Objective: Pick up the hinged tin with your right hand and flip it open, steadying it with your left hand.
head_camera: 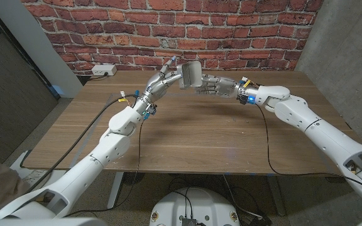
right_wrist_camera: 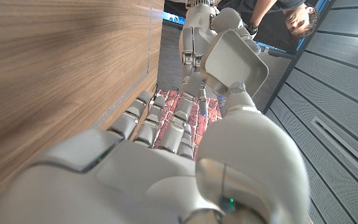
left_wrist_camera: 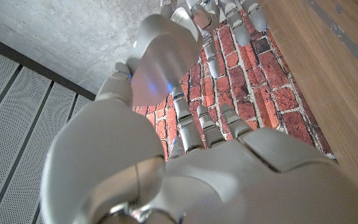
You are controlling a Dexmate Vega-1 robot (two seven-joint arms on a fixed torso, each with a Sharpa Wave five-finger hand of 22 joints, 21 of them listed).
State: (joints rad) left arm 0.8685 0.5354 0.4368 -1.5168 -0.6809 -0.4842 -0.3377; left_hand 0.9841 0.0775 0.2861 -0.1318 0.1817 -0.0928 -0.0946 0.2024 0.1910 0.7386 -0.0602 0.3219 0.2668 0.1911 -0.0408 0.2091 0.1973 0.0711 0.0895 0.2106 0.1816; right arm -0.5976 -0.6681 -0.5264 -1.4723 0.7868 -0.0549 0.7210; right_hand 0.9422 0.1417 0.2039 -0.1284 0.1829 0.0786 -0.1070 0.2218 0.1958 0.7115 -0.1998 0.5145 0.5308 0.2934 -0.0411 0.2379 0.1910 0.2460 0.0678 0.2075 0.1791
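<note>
The tin (head_camera: 190,75) hangs in the air above the far middle of the table (head_camera: 193,135), held between the two hands, its long axis tilted near upright. The right hand (head_camera: 216,85) holds it from the right, fingers nearly straight against its lower part. The left hand (head_camera: 163,80) touches its other side, fingers partly curled. The right wrist view shows an open, tray-like half, so it looks flipped open.

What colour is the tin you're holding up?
Plain silver-grey metal, no pattern. The tin shows best in the right wrist view, open side facing the camera.
</note>
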